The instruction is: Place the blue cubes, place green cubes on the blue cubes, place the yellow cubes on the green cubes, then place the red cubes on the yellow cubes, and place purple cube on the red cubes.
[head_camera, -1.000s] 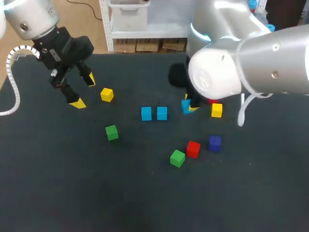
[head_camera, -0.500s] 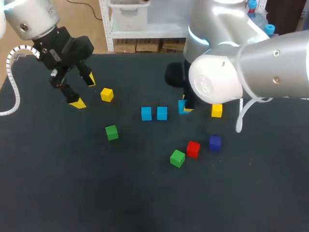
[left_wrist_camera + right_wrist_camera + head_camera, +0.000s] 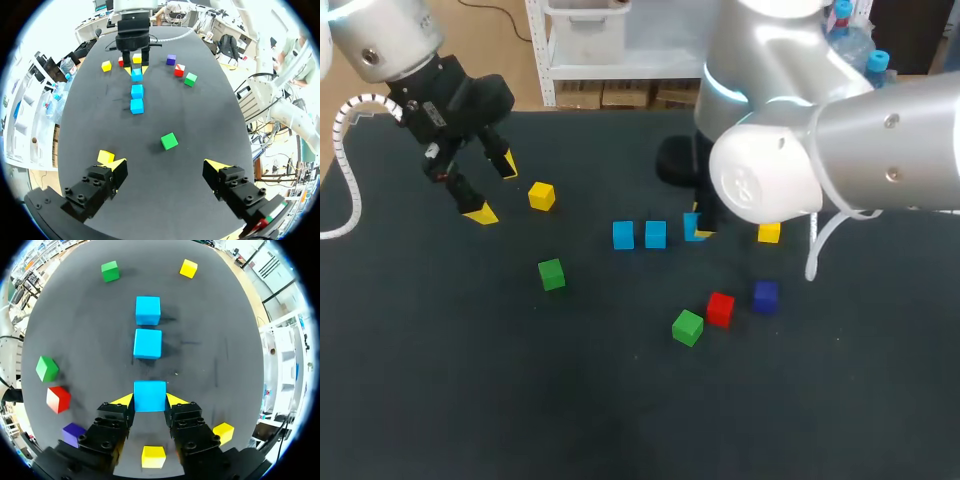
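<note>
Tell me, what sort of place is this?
Probably a robotics lab bench: a left arm and right arm hang over a black table strewn with small coloured cubes, and the right claw grips a blue cube.

No legible text, no numbers, labels or signs that can be read in any view

Third blue cube [image 3: 691, 228] beneath right arm [image 3: 770, 175]
</note>
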Tool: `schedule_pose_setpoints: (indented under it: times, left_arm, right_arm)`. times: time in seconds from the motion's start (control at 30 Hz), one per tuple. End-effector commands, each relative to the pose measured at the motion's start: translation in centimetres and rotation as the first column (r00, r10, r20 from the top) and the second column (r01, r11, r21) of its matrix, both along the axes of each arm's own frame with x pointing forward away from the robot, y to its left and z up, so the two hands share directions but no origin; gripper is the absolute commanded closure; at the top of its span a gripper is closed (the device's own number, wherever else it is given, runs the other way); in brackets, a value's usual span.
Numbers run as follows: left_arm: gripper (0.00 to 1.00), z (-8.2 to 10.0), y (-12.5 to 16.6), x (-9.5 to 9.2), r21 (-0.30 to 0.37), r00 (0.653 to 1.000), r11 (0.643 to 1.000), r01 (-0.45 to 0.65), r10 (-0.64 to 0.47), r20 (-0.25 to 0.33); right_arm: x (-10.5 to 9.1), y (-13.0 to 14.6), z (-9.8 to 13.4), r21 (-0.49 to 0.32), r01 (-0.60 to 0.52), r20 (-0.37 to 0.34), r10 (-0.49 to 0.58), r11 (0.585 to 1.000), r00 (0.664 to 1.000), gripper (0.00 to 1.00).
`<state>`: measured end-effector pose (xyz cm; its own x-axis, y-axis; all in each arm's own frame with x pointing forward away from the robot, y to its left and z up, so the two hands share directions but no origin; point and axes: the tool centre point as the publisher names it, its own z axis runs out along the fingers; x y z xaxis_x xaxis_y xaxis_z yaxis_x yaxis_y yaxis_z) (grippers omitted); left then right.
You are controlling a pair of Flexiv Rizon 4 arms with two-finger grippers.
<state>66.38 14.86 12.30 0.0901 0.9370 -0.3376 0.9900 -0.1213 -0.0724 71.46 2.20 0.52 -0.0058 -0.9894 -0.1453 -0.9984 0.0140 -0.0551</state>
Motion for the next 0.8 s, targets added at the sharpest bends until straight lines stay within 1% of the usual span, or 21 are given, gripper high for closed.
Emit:
schedule_pose_setpoints:
  times: [0.03,0.8]
  left_arm:
    - [0.0,-0.04,0.08,-0.06,-0.002,1.0,1.0,0.001,-0.001,0.002]
    - [0.0,-0.04,0.08,-0.06,-0.002,1.0,1.0,0.001,-0.001,0.002]
  right_arm:
    - [0.12,0.31,-0.12,0.001,0.0,0.002,0.0,1.0,1.0,1.0]
    - [-0.03,1.01,-0.61,0.01,-0.008,-0.003,0.008,1.0,1.0,1.0]
